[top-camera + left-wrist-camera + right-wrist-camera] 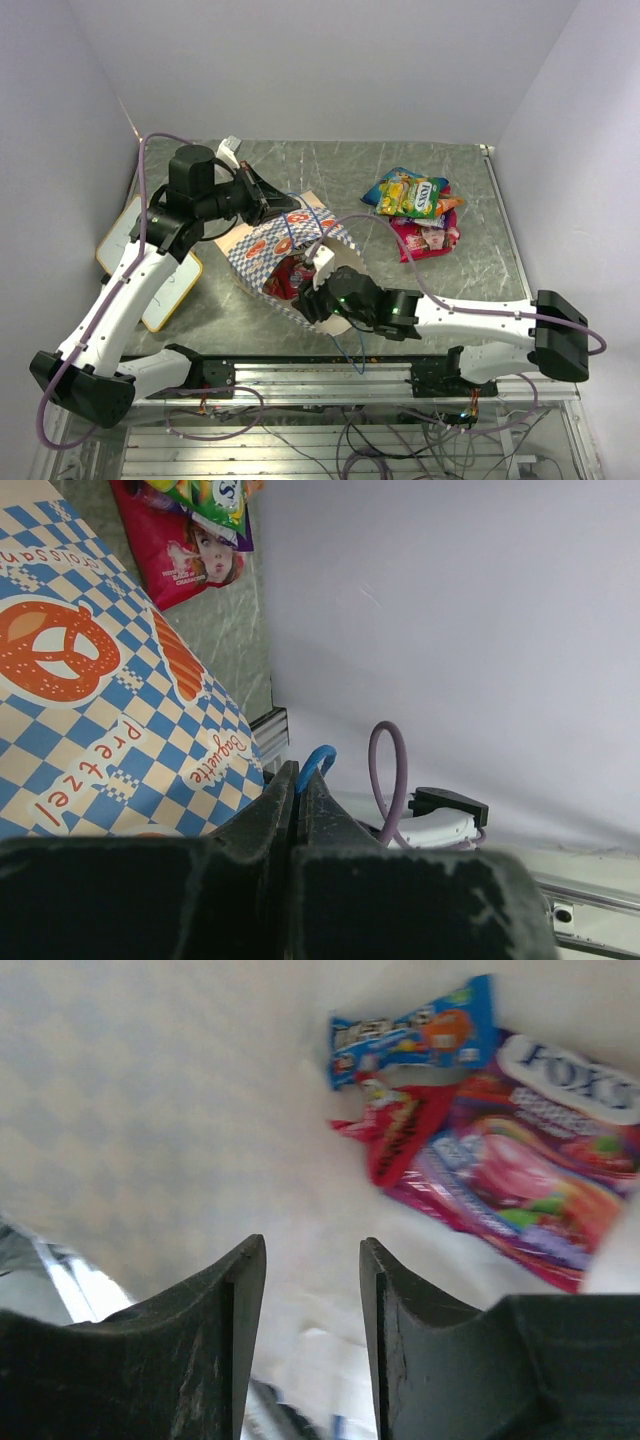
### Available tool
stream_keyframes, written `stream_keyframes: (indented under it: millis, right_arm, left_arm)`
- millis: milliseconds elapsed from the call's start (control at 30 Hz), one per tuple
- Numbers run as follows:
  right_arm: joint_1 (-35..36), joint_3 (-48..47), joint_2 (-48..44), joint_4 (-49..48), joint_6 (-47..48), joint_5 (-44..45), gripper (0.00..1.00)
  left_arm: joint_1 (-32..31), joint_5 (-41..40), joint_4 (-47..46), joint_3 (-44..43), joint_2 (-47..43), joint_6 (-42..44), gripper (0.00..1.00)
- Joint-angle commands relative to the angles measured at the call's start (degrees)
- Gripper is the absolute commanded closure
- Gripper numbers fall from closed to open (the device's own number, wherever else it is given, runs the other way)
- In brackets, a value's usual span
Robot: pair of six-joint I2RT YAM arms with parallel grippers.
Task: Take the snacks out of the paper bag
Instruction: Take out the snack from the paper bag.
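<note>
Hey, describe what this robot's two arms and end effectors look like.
The left arm and right arm have white links with black joints and a loose purple cable running alongside. The left end effector and right end effector each have two black, wedge-shaped, scuffed fingers.

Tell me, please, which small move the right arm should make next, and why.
Probably ease the right tool forward toward the red packet. Its jaws stand apart with nothing between them, that packet lies just ahead inside the paper bag, and the left tool holds the bag by its blue cord.
</note>
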State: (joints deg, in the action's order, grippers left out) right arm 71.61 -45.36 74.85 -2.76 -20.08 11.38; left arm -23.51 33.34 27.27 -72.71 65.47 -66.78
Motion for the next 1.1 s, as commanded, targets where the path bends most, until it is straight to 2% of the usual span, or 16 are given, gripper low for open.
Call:
stream_keyframes:
  millis: [0, 33, 133, 200, 267, 333, 500, 667, 833, 933, 1067]
  right_arm:
    - [-4.3, 5.2, -4.1, -6.0, 9.1, 5.1, 0.55]
    - [-5.6, 6.6, -4.9, -7.3, 11.8, 3.7, 0.54]
    - [-6.3, 12.4, -6.6, -13.5, 31.1, -0.6, 0.5]
    - [-7.2, 14.1, -5.8, -15.7, 40.2, -3.2, 0.47]
    - [-9.0, 13.3, -2.9, -13.7, 47.0, -7.5, 0.46]
    - [-9.7, 11.5, 0.7, -11.7, 51.4, -7.7, 0.46]
    - [-12.4, 9.7, 5.7, -13.9, 59.4, -12.2, 0.45]
    - [-14.2, 6.5, 12.4, -11.9, 63.9, -15.0, 0.44]
    - [-15.8, 2.6, 18.1, -11.7, 65.1, -18.8, 0.41]
    - [-17.0, 2.2, 21.4, -14.6, 64.0, -19.8, 0.41]
    - [-17.9, -0.4, 24.4, -13.2, 63.7, -22.0, 0.46]
  left_arm:
    - [-0.3, -2.0, 1.3, -1.3, -0.4, 1.2, 0.93]
    - [-0.3, -2.1, 1.8, -1.3, -0.6, 1.2, 0.93]
    - [-0.3, -3.0, 3.3, -1.8, -0.6, 1.5, 0.93]
    - [-0.3, -3.3, 4.1, -1.9, -0.5, 1.7, 0.93]
    - [-0.4, -3.2, 4.0, -1.5, -0.3, 1.5, 0.93]
    - [-0.5, -3.3, 3.8, -1.4, -0.3, 1.2, 0.93]
    - [-0.7, -4.1, 4.5, -2.4, 0.2, 1.2, 0.93]
    - [-0.9, -4.3, 5.2, -3.3, 0.6, 1.5, 0.93]
    - [-1.0, -3.5, 5.5, -3.8, 1.7, 1.7, 0.93]
    - [-1.0, -3.3, 6.0, -4.6, 2.1, 2.3, 0.93]
    - [-1.0, -2.8, 7.1, -5.3, 2.4, 3.0, 0.93]
